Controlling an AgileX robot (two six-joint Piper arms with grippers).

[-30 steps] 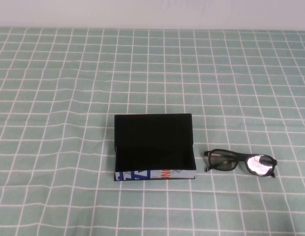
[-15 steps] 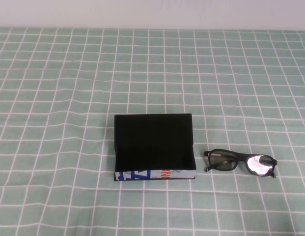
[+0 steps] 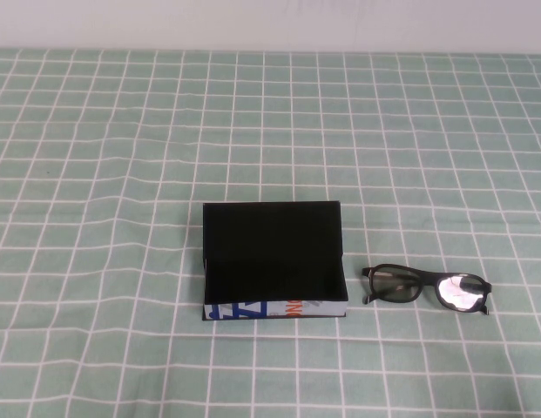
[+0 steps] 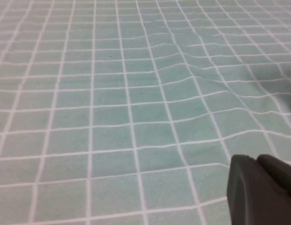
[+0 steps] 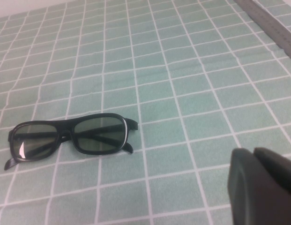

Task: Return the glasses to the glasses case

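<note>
High view overlooks table; wrist views skim cloth point(image 4: 136, 117).

Wrinkled green checked tablecloth point(image 3: 122, 174)

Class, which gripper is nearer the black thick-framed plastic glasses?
Right. The right gripper has the black thick-framed plastic glasses in its wrist view; the left gripper sees only checked cloth.

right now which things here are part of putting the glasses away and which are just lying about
Part of the job:
- glasses, on the cloth to the right of the case
- glasses case, flap open
- right gripper, nearest the glasses
- left gripper, over bare cloth

Just there:
- green checked tablecloth
- nothing else in view
</note>
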